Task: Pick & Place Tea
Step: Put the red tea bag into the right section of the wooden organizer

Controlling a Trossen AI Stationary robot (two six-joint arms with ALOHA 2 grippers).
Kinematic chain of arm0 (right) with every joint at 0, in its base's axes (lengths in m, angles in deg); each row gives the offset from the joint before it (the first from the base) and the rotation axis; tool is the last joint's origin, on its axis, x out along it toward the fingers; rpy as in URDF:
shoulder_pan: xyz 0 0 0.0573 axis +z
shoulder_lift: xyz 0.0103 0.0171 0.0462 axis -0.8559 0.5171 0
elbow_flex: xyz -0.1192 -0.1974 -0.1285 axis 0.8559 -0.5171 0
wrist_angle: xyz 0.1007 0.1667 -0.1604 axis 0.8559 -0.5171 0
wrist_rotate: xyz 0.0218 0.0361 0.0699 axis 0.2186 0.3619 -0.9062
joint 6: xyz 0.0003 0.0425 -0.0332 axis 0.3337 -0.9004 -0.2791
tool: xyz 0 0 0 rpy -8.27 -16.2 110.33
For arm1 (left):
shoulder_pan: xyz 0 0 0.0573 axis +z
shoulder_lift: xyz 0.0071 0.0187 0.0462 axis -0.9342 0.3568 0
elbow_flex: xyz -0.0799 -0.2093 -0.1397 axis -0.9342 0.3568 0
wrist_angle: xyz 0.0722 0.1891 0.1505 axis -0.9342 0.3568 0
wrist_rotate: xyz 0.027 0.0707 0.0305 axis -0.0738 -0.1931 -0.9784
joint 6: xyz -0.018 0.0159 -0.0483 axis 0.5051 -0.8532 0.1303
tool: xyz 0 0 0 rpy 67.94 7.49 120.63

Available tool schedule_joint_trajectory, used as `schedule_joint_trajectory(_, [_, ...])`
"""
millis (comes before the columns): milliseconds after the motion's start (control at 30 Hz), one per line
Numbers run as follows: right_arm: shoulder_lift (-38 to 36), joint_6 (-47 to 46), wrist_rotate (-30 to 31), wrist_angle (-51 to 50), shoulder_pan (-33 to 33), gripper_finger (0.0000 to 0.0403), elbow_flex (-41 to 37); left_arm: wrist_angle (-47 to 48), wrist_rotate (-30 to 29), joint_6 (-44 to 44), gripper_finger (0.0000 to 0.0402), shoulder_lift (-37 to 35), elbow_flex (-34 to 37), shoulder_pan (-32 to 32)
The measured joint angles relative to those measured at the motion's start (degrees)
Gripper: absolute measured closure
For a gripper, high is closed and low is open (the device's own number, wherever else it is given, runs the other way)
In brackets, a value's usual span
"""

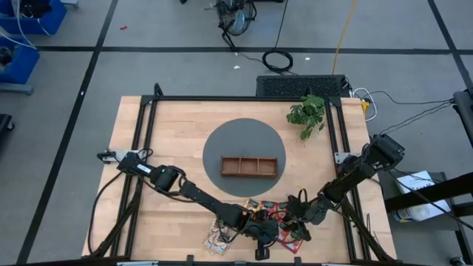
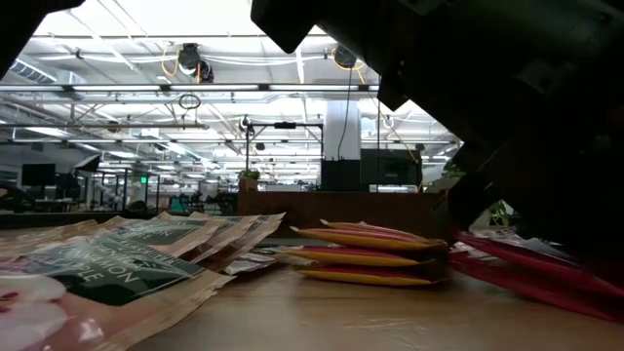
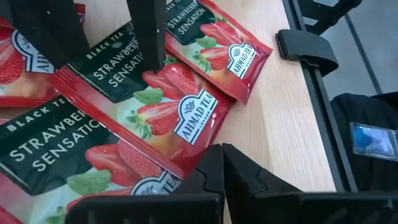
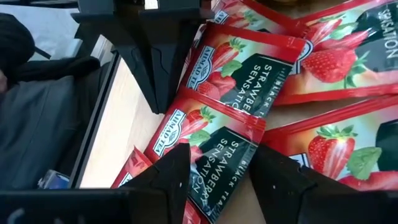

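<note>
Glossy red foil strawberry tea packets (image 3: 180, 109), flat and square with dark green labels, lie overlapping in a loose heap near the front edge of the pale wooden table (image 1: 170, 125), slightly right of its middle. Pale packets (image 1: 218, 240) lie at the heap's left end, and in the low view a small stack of orange packets (image 2: 366, 255) sits flat on the wood. The left gripper (image 3: 222, 163) hovers just above the red packets with its dark matte fingers pressed together, pinching nothing. The right gripper (image 4: 217, 168) faces it from the other side, its fingers spread over a red packet (image 4: 217, 146). The brown wooden three-compartment tray (image 1: 249, 166) rests on a round grey mat (image 1: 222, 140) at the table's centre, well apart from the heap.
</note>
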Motion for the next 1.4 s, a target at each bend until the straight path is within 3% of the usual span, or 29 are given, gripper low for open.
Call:
schedule_joint_trajectory(167, [-0.02, 0.59, -1.13, -0.14, 0.0, 0.0292, 0.0, 0.04, 0.0, -0.08, 0.0395, 0.04, 0.0, 0.06])
schedule_joint_trajectory(400, [0.07, 1.58, -1.13, 0.27, -1.23, 0.0391, -0.02, 0.11, 0.0, -1.68, 0.0385, 0.08, 0.02, 0.12])
schedule_joint_trajectory(633, [-1.94, 3.63, -1.24, -0.1, -1.81, 0.0401, -0.13, 0.64, 3.71, -11.79, 0.0392, -0.76, 0.18, 0.13])
schedule_joint_trajectory(800, [-7.56, 7.32, -1.11, -2.26, -1.79, 0.0401, -0.13, 2.7, 4.02, -18.46, 0.0395, -5.6, 0.3, -1.29])
schedule_joint_trajectory(867, [-10.27, 9.97, -0.81, -3.43, -1.88, 0.0402, -0.06, 7.71, 3.59, -21.04, 0.0386, -9.05, 0.2, -2.1])
schedule_joint_trajectory(933, [-13.09, 12.28, 0.4, -5.27, -1.89, 0.0402, 0.05, 14.56, 0.05, -22.19, 0.0377, -12.39, 0.18, -3.13])
schedule_joint_trajectory(1067, [-17.21, 14.54, 0.67, -13.36, -1.99, 0.0402, 2.36, 24.39, -18.33, -22.37, 0.0372, -19.13, 1.11, -7.0])
schedule_joint_trajectory(1133, [-18.3, 14.08, 1.06, -17.26, -2.05, 0.0402, 3.22, 26.81, -24.2, -21.22, 0.0372, -22.75, 2.29, -8.7])
schedule_joint_trajectory(1267, [-19.08, 12.04, 1.8, -21.37, -2.31, 0.0402, 3.46, 24.91, -25.38, -18.16, 0.0371, -27.1, 8.4, -9.89])
schedule_joint_trajectory(1400, [-18.23, 11.15, 1.82, -20.73, -2.73, 0.0402, 3.44, 11.73, -24.41, -17.48, 0.0371, -27.83, 17.11, -9.35])
